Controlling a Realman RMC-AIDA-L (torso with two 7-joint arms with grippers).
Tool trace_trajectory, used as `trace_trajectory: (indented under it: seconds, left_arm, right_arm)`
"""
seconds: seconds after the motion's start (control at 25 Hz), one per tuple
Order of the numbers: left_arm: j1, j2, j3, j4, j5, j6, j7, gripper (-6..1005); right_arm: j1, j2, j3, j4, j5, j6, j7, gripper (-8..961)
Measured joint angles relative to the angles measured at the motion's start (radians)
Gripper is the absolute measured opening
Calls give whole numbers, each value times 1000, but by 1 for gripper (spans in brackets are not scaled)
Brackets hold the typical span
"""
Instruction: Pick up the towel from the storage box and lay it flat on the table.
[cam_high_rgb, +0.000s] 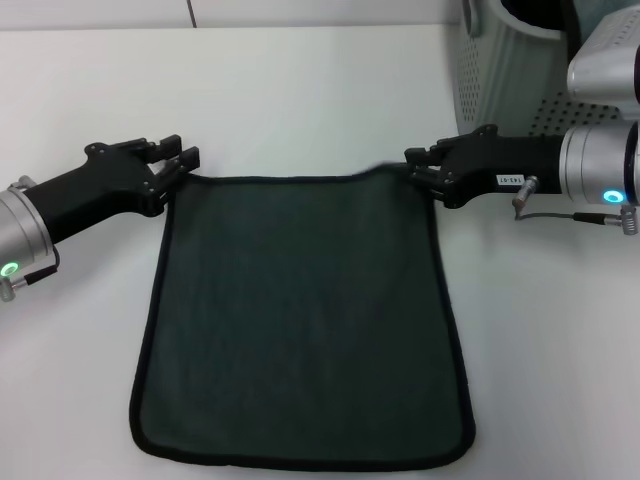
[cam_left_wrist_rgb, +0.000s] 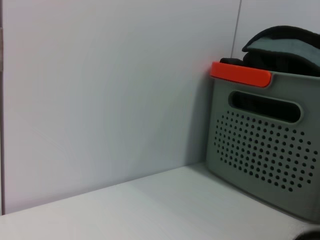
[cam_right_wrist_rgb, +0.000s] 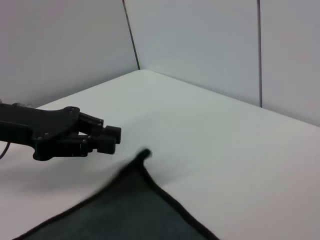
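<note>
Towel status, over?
Towel flat on table, out of storage box. Left tool nearly closed at far-left corner, right tool at far-right corner. Nothing obstructing.

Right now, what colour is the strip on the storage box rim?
Orange-red strip on the storage box; clearest in the left wrist view.

White table (cam_high_rgb: 300, 100); towel (cam_high_rgb: 300, 320) flat (dark side up); storage box (cam_high_rgb: 500, 90) far right.

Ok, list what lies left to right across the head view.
Left gripper at the towel's far left corner → towel spread flat on the table → right gripper at the towel's far right corner → storage box.
</note>
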Motion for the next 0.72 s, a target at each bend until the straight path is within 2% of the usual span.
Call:
trace_trajectory:
  seconds: [0.28,0.44,0.48,0.56,0.72]
  left_arm:
    - [5,9,0,2,-10,22,-1,265]
    - [10,21,0,4,-18,108,5,444]
    - [10,27,2,3,-18,151,8,489]
    - [11,44,11,2,-7,268,15,512]
    - [13,76,36,12,57,542,30,559]
  right_arm:
    - [-1,0,5,-5,6,-2,-3,309]
    - [-14,1,8,-11,16,-33,-34,460]
    - [-17,0,10,-6,27,-60,-59,486]
    - [-26,0,12,9,60,-144,-125,538]
    - [-71,-3,51,31,162,-438,-313,641]
